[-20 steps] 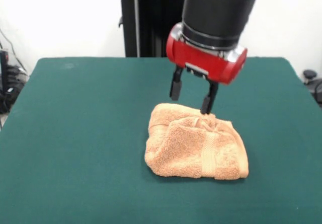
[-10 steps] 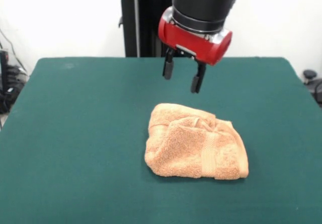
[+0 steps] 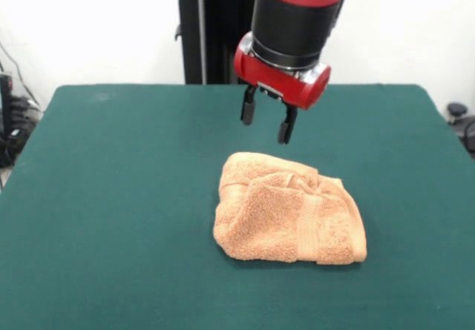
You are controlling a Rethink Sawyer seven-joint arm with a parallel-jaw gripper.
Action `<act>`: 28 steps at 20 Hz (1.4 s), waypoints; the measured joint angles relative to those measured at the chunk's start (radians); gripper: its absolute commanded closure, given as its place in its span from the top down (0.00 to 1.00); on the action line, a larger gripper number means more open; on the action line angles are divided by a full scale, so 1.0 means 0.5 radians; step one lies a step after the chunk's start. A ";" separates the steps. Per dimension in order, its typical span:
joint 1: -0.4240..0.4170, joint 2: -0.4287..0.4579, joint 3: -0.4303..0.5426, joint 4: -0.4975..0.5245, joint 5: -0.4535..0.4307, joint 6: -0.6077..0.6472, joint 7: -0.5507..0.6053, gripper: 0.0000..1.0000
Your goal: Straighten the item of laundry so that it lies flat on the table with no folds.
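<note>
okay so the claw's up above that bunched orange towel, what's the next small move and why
Probably lower the open red and black claw onto the far edge of the orange-tan terry towel. The towel lies bunched in folds on the dark green felt table, and the claw hangs empty above it, touching nothing.

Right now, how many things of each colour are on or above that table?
Orange-tan: 1, the towel, bunched and folded
Dark green: 0, not counting the table
Red and black: 1, the gripper, open, above the towel
Total: 2
</note>
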 measured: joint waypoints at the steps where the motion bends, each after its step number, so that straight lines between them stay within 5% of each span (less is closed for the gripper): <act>1: 0.000 0.006 0.004 0.023 0.000 -0.025 0.000 1.00; 28: 0.054 0.273 0.027 0.154 0.001 -0.177 0.000 1.00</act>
